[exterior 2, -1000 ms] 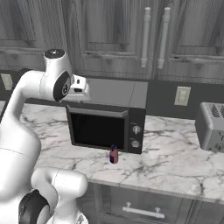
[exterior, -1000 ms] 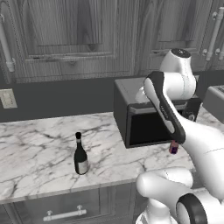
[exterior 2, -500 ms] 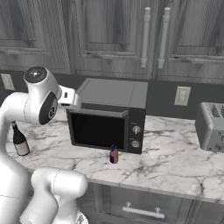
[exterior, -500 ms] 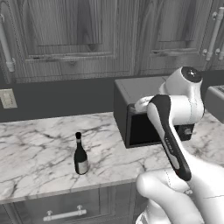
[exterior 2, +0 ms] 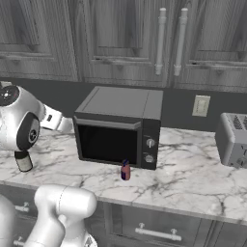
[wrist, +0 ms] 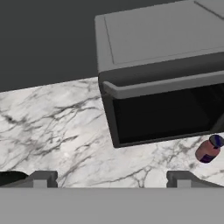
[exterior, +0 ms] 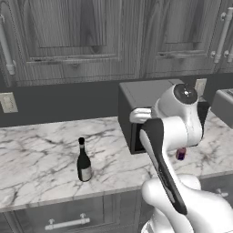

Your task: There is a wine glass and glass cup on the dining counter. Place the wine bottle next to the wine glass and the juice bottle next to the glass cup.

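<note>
My jaws (wrist: 111,177) stood spread about as wide as they go, w/ nothing between them; both dark fingertips (wrist: 40,178) showed well apart in the hand view, above bare marble.

Landmark: the dark grey box microwave oven w/ black glass door (exterior 2: 118,128) (exterior: 139,102) (wrist: 162,78), which sat on the white grey-veined marble counter (exterior 2: 193,181) (exterior: 36,150) (wrist: 57,127) against the dark back wall.

The very small reddish juice bottle w/ dark purple cap (exterior 2: 125,170) (exterior: 181,153) (wrist: 208,149) stood upright on the counter just in front of the microwave, near its knob-side front corner, close to but apart from the door. In the left base view it was partly hidden behind my arm.

The tall slim, nearly black wine bottle w/ long neck, black cap & pale label (exterior: 83,160) stood upright on the counter, well apart from the microwave, on its side away from the knobs, nearer the counter's front edge than the wall. In the right base view its lower part (exterior 2: 22,161) peeked out under my arm's white joint.

My hand hung in front of the microwave's handle-side corner, off the counter, touching neither bottle.

A silver toaster (exterior 2: 234,140) sat on the counter past the microwave's knob side, well apart from it. A pale wall outlet (exterior 2: 200,105) was on the wall between microwave & toaster. Grey wood-grain cabinets w/ bar handles (exterior 2: 161,41) hung above the microwave; grey drawers (exterior 2: 154,231) ran below the counter.
</note>
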Controlling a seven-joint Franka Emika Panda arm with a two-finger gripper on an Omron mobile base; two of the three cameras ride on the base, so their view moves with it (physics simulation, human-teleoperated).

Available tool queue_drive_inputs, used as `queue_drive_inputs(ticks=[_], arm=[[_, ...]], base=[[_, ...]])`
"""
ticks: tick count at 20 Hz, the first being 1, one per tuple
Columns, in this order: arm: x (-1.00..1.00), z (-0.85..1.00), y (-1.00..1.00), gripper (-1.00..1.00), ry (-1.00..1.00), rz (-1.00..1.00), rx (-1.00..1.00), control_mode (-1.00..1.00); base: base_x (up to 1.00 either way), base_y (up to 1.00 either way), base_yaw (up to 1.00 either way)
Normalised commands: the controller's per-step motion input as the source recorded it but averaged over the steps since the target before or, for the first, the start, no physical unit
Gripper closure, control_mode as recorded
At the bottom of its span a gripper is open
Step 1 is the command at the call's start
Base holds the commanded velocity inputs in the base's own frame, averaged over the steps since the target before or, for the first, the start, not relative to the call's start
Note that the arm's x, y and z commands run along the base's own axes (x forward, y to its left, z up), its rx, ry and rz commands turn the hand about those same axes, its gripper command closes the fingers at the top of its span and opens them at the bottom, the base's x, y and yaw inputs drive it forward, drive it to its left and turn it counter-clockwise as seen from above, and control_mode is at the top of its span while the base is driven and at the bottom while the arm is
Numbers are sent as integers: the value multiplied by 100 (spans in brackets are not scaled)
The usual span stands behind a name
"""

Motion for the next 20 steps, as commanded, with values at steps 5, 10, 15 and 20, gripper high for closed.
queue_drive_inputs(ticks=[5,10,15,20], arm=[[-31,4,32,-100,9,-19,5,-100],[-37,1,24,-100,11,-10,4,-100],[-41,0,21,-100,2,-1,1,-100],[-40,0,24,-100,0,0,0,-100]], base=[[0,0,0],[0,0,0],[0,0,0],[0,0,0]])
